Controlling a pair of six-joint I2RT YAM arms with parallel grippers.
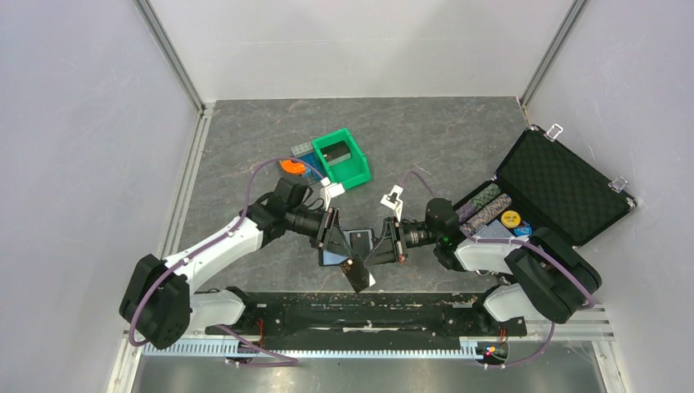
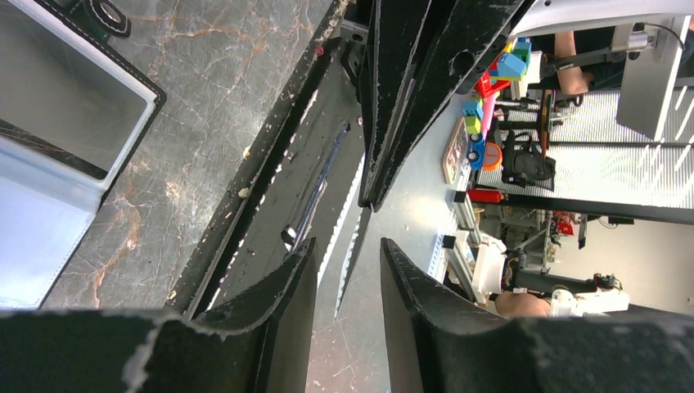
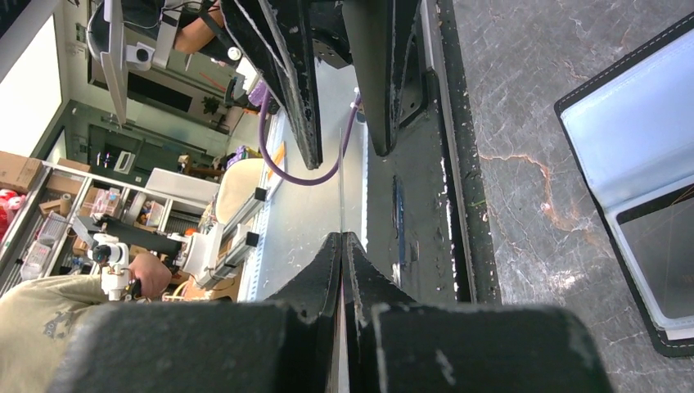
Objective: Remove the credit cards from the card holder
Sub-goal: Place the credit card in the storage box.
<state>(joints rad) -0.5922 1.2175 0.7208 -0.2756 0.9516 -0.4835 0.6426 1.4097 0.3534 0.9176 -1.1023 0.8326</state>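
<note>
The card holder (image 1: 350, 240) lies open on the table between my two grippers, glossy blue-grey faces up. It shows at the left in the left wrist view (image 2: 57, 131) and at the right in the right wrist view (image 3: 638, 139). My right gripper (image 1: 379, 250) (image 3: 341, 236) is shut on a thin black credit card (image 1: 358, 276), seen edge-on in the right wrist view (image 3: 340, 184). My left gripper (image 1: 335, 246) (image 2: 348, 244) is open, and the card's edge (image 2: 352, 266) reaches between its fingers without touching them.
A green plastic bin (image 1: 344, 157) and an orange object (image 1: 290, 166) stand behind the left arm. A black foam-lined case (image 1: 565, 184) holding poker chips (image 1: 491, 205) lies open at the right. The black base rail (image 1: 368, 307) runs along the near edge.
</note>
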